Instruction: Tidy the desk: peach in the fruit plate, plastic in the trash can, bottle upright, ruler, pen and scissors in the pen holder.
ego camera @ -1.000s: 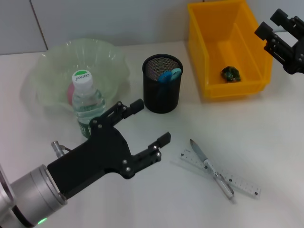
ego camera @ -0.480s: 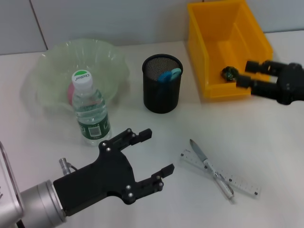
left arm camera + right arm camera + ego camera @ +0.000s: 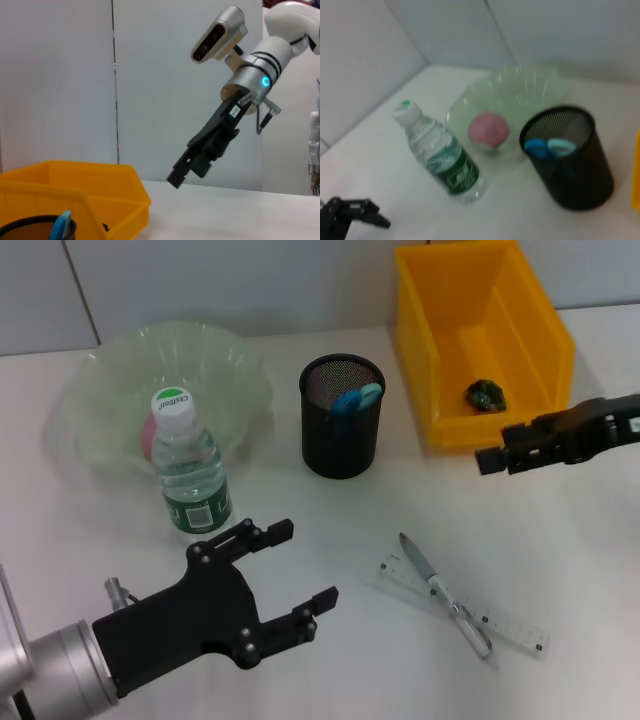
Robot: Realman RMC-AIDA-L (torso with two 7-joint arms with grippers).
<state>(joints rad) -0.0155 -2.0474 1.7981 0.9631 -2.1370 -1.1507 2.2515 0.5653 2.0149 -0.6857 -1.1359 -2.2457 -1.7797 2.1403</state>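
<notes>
Left gripper [image 3: 290, 570] sat low left in the head view, above the desk [image 3: 330, 670], fingers spread apart, holding nothing, just below the bottle [image 3: 188, 468]. Bottle stood upright, left of centre, right in front of the fruit plate [image 3: 110, 370] at upper left, with the peach [image 3: 148, 435] inside the plate, partly hidden behind the bottle. Pen holder [image 3: 342, 418] stood at upper centre with the blue scissors [image 3: 357, 398] handles sticking out of it. Trash can [image 3: 480, 340] was upper right with a small dark green scrap [image 3: 487, 395] on its floor. Right gripper [image 3: 497, 456] came in from the right edge, just below the trash can's front wall; cannot tell whether its fingers were apart or together. Ruler [image 3: 505, 624] lay flat lower right of centre, pen [image 3: 440, 590] lying crossed on top of it, both well clear of either gripper.
</notes>
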